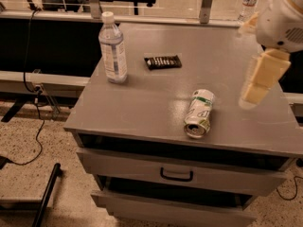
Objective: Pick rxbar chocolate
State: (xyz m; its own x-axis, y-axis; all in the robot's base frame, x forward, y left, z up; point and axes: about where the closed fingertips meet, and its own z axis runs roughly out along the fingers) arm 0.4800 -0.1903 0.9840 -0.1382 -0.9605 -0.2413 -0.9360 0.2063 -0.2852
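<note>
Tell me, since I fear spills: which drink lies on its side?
The green-and-white can, near the front edge; the water bottle stands upright. The gripper hovers right of the can.

The grey tabletop (156, 103) is smooth and mostly dull, with a soft shine where light hits it. The clear plastic water bottle (113, 48) is see-through and glossy. The small flat black rxbar chocolate (163, 62) has a smooth, slightly shiny wrapper. The green-and-white metal soda can (199, 113) gleams at its silver end. The pale cream plastic end effector (253, 91), at the right above the tabletop, looks smooth and matt. The speckled floor (28, 141) looks rough.
</note>
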